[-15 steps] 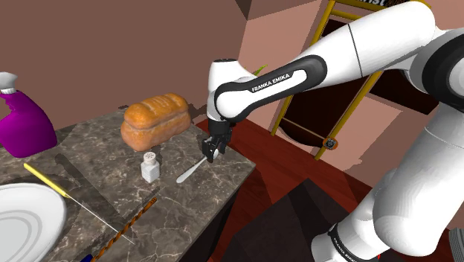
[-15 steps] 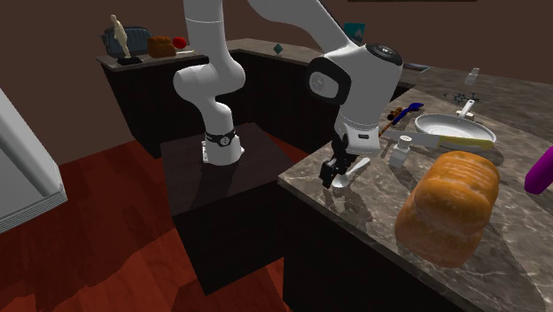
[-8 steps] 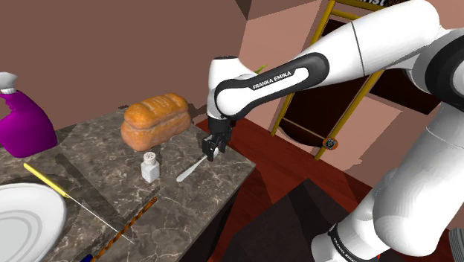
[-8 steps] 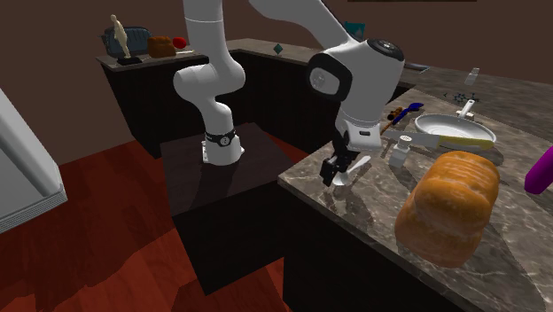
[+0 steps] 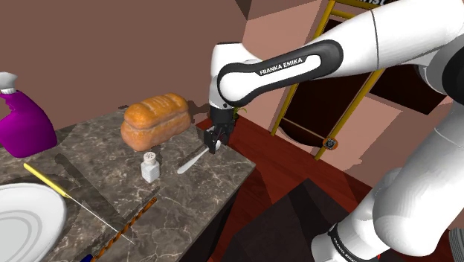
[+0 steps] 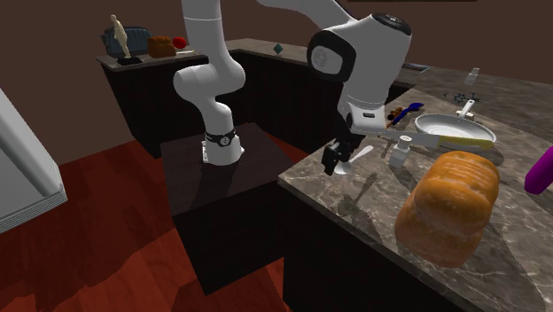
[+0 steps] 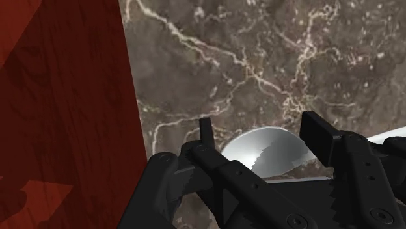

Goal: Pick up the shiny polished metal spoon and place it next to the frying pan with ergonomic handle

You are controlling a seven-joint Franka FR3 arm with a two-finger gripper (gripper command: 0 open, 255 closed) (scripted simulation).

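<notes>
Inspection at this moment found the gripper (image 5: 213,144) positioned over the edge of the marble counter (image 5: 89,152), just inside its corner. The fingers (image 7: 321,134) stood narrow and closed on the spoon (image 7: 267,153). In the wrist view the polished bowl sat directly between them, both pads against it, and the handle ran out past one finger.

In the second exterior view the spoon (image 6: 361,155) projected sideways from the gripper (image 6: 333,167), with a shadow on the stone below it. It was therefore judged to be clear of the counter and carried, not resting. In the shoulder view the spoon (image 5: 192,161) slanted down and away from the fingertips toward a small white shaker (image 5: 151,167).

The frying pan (image 5: 33,223), drawn white, lay well apart from the fingers, beyond the shaker. A bread loaf (image 5: 154,119) sat near the fingers on the wall side, and a purple spray bottle (image 5: 24,125) stood well beyond it.

Assessment of progress: the grasp and the lift appeared complete. The carry across the counter and the set-down beside the frying pan (image 6: 436,124) were outstanding. The spoon was nowhere near its destination, so the larger part of the task was judged to remain.
</notes>
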